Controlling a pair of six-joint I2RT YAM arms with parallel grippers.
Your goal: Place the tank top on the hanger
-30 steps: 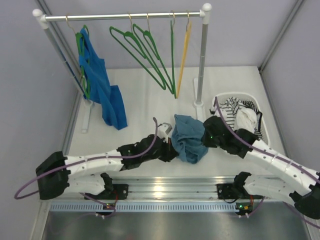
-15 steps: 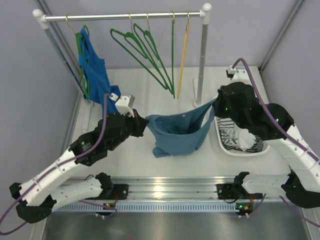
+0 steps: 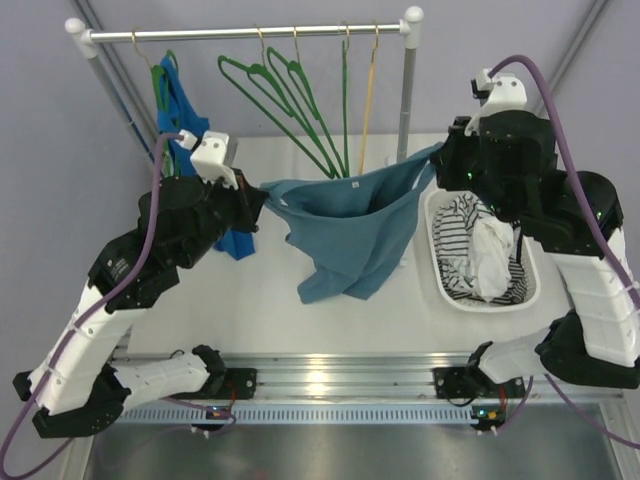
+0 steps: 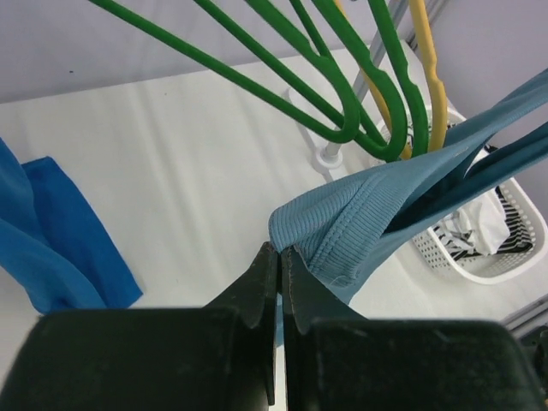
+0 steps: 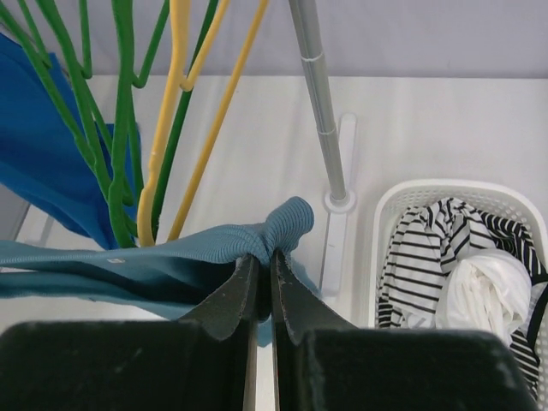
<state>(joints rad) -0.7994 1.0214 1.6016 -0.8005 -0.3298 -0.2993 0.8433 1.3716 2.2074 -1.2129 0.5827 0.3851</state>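
The tank top (image 3: 350, 225) hangs in the air over the middle of the table (image 3: 270, 325), toward its far edge. It is stretched by its straps, with its long axis parallel to that edge and the hem drooping toward the near edge. The left tool (image 3: 262, 197) is clenched on one strap and the right tool (image 3: 437, 165) on the other. The step in hand appears to be swinging the top in the air to spread it out. Next, I judge, the top must be laid down on the table and let go.
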